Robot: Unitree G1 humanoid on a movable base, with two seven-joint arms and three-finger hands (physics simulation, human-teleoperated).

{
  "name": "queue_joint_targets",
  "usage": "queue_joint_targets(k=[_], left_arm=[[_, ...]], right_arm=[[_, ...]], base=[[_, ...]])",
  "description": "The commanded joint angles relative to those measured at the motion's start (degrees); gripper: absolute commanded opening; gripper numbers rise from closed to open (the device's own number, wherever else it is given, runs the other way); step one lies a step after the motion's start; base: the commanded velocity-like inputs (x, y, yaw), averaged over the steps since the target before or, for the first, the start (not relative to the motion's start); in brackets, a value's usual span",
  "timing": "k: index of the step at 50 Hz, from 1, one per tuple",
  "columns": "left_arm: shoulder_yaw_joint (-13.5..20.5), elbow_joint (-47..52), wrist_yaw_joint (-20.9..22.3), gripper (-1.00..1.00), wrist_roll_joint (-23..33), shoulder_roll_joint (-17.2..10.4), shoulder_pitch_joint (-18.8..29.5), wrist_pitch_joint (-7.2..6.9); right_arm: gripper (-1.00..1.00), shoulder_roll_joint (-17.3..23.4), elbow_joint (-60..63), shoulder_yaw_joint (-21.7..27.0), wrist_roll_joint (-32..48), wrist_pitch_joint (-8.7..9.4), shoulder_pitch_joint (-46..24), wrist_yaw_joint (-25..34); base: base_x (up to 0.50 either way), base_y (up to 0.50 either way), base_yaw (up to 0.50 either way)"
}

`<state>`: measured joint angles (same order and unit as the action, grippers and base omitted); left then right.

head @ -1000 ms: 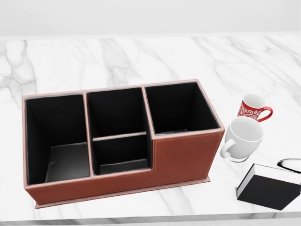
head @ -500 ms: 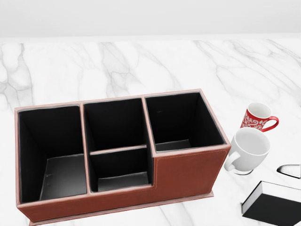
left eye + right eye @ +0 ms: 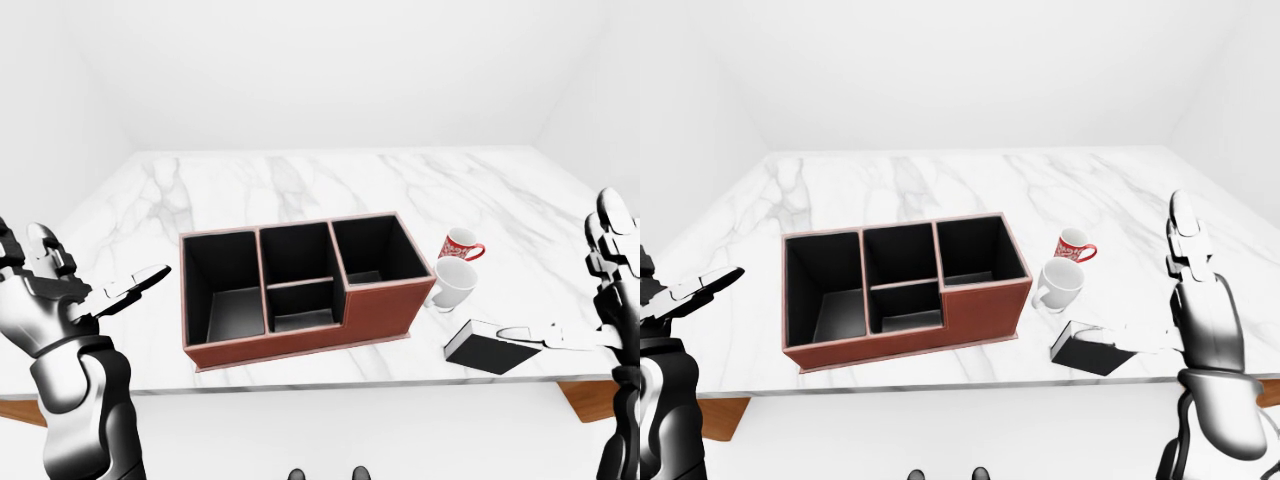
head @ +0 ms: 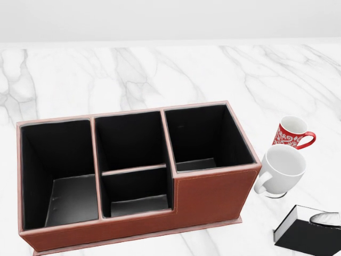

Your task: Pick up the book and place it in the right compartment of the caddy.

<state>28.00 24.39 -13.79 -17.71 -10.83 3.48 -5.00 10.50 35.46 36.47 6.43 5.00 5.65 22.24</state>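
Observation:
The brown-red caddy (image 4: 213,186) with black insides stands mid-table; its right compartment (image 4: 205,136) holds nothing. The black book (image 4: 303,237) with white page edges lies flat at the head view's lower right, near the table's edge. My right hand (image 3: 560,280) is open, its palm raised at the right. One long fingertip (image 4: 325,217) reaches over the book's upper edge; I cannot tell whether it touches. My left hand (image 3: 100,255) is open and holds nothing, hovering off the table's left side, well clear of the caddy.
A white mug (image 4: 279,169) stands upright just right of the caddy, between it and the book. Beyond it stands a red patterned mug (image 4: 292,132). The marble table's near edge (image 3: 350,385) runs close below the caddy and book.
A second ago the camera shifted, bringing the caddy nearer and lower; since then it holds still. My right fingertip has moved from beside the book to over its upper edge.

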Motion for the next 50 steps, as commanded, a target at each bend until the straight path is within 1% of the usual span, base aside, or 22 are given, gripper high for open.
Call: queue_joint_targets(k=[1,3,5,9,13,16,24,27,31,40,42,45,47,50], left_arm=[[-0.06,-0.07,0.04,1.0,0.09,0.03,-0.05,0.0],[-0.19,0.05,0.04,1.0,0.21,0.09,-0.06,0.0],[-0.27,-0.22,0.16,1.0,0.32,0.16,-0.06,0.0],[-0.2,-0.23,0.18,1.0,0.25,0.15,-0.09,0.0],[-0.32,-0.06,0.13,1.0,0.33,0.17,-0.08,0.0],[-0.24,0.08,0.06,1.0,0.25,0.14,-0.04,0.0],[-0.28,-0.1,0.13,1.0,0.3,0.15,0.06,0.0],[-0.16,0.36,-0.02,1.0,0.12,0.01,0.08,0.0],[-0.21,0.1,0.03,1.0,0.22,0.01,0.17,0.0],[-0.2,0.44,-0.03,1.0,0.21,0.0,0.13,0.0],[-0.1,0.28,0.03,1.0,0.16,-0.01,0.16,0.0],[-0.21,0.13,0.04,1.0,0.23,0.01,0.17,0.0],[-0.22,0.23,0.05,1.0,0.22,0.05,0.08,0.0],[-0.22,0.12,0.1,1.0,0.23,0.03,0.09,0.0]], right_arm=[[1.0,-1.29,-3.95,-1.3,14.67,0.0,2.17,4.93],[1.0,-1.37,-6.73,-2.32,17.0,0.0,1.86,3.9],[1.0,-0.82,-11.09,-3.82,20.95,0.0,1.93,1.66],[1.0,-0.36,-13.26,-4.43,24.58,0.0,1.9,0.11],[1.0,0.69,-17.04,-5.41,30.27,0.0,1.88,-3.26],[1.0,0.51,-16.77,-5.1,29.71,0.0,1.68,-2.66],[1.0,1.72,-21.04,-5.88,35.2,0.0,1.64,-5.55],[1.0,2.58,-24.2,-7.04,38.23,0.0,1.15,-7.52],[1.0,2.94,-24.77,-7.39,38.18,0.0,0.71,-7.26],[1.0,5.55,-34.15,-9.6,37.95,0.0,-1.74,-10.01],[1.0,6.36,-37.78,-10.31,37.83,0.0,-2.67,-11.62],[1.0,7.27,-39.74,-11.42,37.63,0.0,-3.49,-12.45],[1.0,8.35,-42.35,-12.5,39.7,0.0,-4.2,-14.25],[1.0,9.6,-45.66,-13.26,40.44,0.0,-5.34,-16.19]], base=[[0.0,0.0,0.0],[0.0,0.0,0.0],[0.0,0.0,0.0],[0.0,0.0,0.0],[0.0,0.0,0.0],[0.0,0.0,0.0],[0.0,0.0,0.0],[0.0,0.0,0.0],[0.0,0.0,0.0],[0.0,0.0,0.0],[0.0,0.0,0.0],[0.0,0.0,0.0],[0.0,0.0,0.0],[0.0,0.0,0.0]])
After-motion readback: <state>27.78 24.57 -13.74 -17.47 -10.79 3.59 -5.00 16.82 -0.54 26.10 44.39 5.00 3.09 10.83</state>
